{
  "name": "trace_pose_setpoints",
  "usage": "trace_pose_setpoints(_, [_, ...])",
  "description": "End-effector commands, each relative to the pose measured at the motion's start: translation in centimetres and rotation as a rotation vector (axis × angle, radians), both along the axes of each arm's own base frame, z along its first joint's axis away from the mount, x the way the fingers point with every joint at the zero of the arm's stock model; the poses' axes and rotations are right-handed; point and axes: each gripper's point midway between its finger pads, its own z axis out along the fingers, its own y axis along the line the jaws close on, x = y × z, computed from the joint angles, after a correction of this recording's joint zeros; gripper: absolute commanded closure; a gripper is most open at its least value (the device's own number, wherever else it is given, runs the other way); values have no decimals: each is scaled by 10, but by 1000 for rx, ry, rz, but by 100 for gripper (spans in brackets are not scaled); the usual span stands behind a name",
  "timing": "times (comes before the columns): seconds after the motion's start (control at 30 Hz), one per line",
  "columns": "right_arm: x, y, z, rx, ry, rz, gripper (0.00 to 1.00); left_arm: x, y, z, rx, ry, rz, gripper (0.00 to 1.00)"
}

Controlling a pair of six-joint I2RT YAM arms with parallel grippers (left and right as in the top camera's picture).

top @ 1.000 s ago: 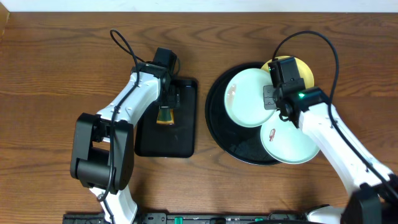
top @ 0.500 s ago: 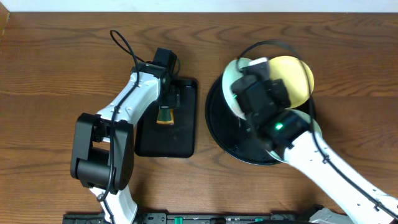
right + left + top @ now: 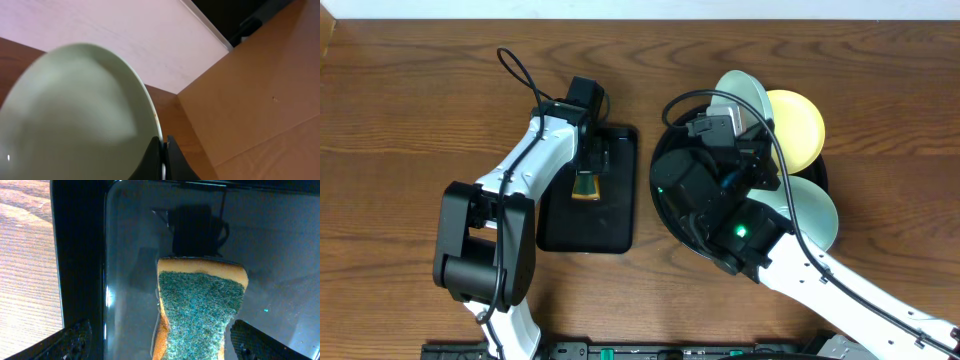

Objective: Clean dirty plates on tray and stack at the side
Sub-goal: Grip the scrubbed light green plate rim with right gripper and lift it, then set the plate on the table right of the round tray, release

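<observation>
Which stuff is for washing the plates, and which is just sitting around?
For the job: tilted mint plate pinched in the right fingers, yellow plate, other mint plate, round black tray, sponge, rectangular black tray holding it.

Just there: brown cardboard, pale wall.

The right arm (image 3: pixel 740 225) hides most of the tray (image 3: pixel 662 140); in the wrist views the plate (image 3: pixel 75 115) runs off at the lower left and the sponge (image 3: pixel 200 310) at 6 o'clock.
</observation>
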Motion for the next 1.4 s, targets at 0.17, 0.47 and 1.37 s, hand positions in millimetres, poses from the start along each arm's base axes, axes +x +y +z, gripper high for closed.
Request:
trace_pose_setpoints(0.17, [-5, 0, 13, 16, -60, -28, 99, 4, 0, 9, -9, -24, 8, 11])
trace_pose_setpoints(0.47, [-3, 4, 7, 3, -45, -24, 99, 4, 0, 9, -9, -24, 8, 10])
trace_pose_setpoints(1.37, [90, -121, -111, 1216, 340, 117, 99, 4, 0, 9, -9, -24, 8, 10])
